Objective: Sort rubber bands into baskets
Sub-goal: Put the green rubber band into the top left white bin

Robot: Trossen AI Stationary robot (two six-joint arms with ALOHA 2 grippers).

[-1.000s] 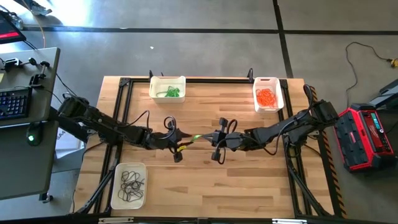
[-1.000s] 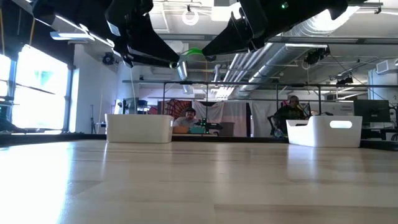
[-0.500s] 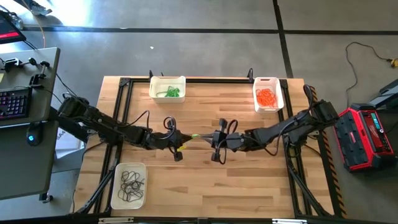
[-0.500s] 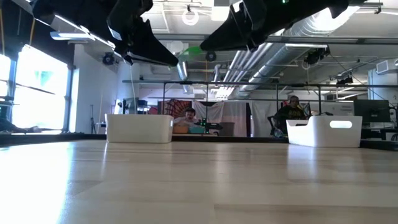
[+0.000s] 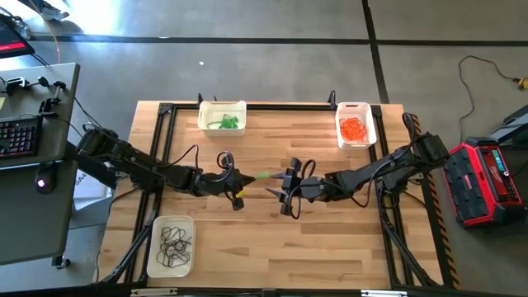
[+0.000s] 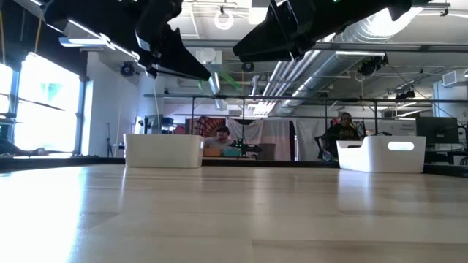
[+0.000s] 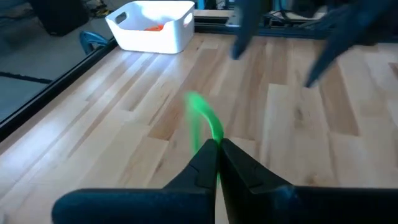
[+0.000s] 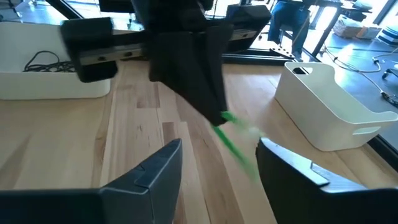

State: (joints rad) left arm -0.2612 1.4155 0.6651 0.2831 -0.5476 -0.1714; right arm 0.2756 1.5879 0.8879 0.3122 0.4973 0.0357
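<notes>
L gripper [image 5: 244,177] now clenched on green rubber band [image 5: 262,175] mid-table, above the wood; R gripper [image 5: 275,191] just let go, fingers spread. Handover done imo, next stop the green basket [image 5: 222,116]

Three white rectangular plastic baskets [image 5: 222,116] sit on the wooden worktop [image 5: 330,239]; two dark arms; one loose green rubber band [image 5: 262,175].

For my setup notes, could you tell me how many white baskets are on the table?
3: one basket at the far left, one at the far right, and one at the near left corner. None appear hidden.
</notes>
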